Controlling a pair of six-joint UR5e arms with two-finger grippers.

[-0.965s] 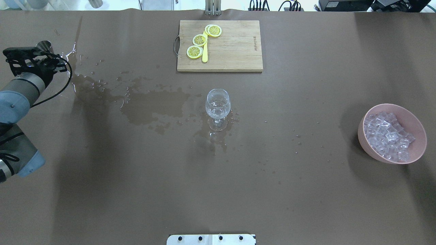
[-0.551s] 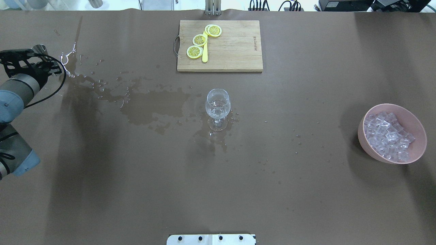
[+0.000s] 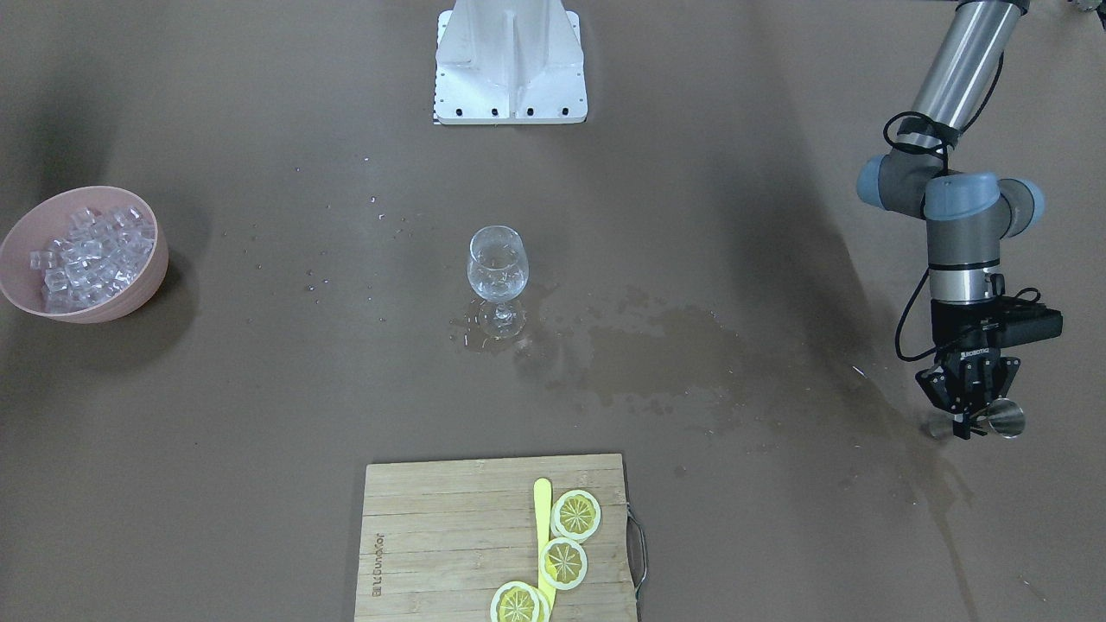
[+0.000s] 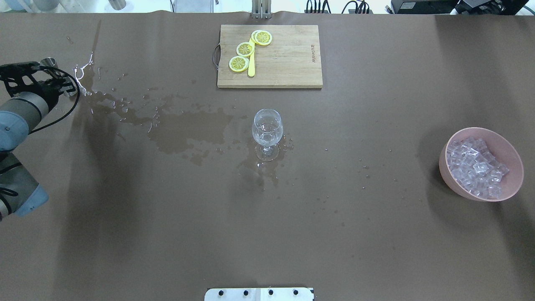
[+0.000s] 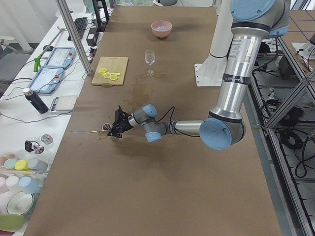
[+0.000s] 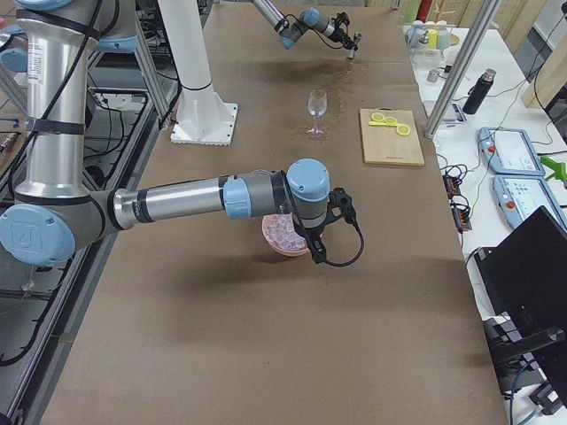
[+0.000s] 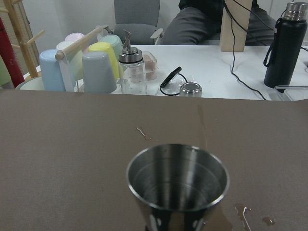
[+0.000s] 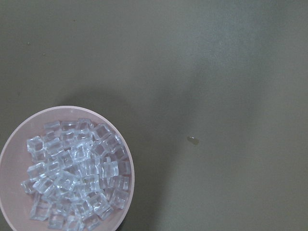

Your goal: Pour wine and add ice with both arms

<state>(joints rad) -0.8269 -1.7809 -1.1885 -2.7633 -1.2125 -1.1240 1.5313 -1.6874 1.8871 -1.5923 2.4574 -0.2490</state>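
Observation:
My left gripper [image 4: 45, 67] is shut on a small steel cup [image 4: 49, 62] at the table's far left edge; it also shows in the front view [image 3: 972, 422]. In the left wrist view the steel cup [image 7: 177, 185] is tipped over and looks empty. A clear stemmed glass [image 4: 267, 128] stands mid-table in a wet patch. The ice [image 4: 476, 167] fills a pink bowl [image 4: 514, 184] at the right. My right gripper [image 6: 312, 237] hangs over that bowl, and it is open. The right wrist view looks straight down on the ice [image 8: 77, 178].
A spill [image 4: 188, 129] runs from the glass toward the left gripper. A wooden cutting board [image 4: 284, 62] with lemon slices [image 4: 245, 49] and a yellow stick lies at the far side. The white robot base [image 3: 510, 60] is at the near edge.
My left gripper has stayed near the table's left edge with the steel cup in it. The glass, bowl and board have not moved.

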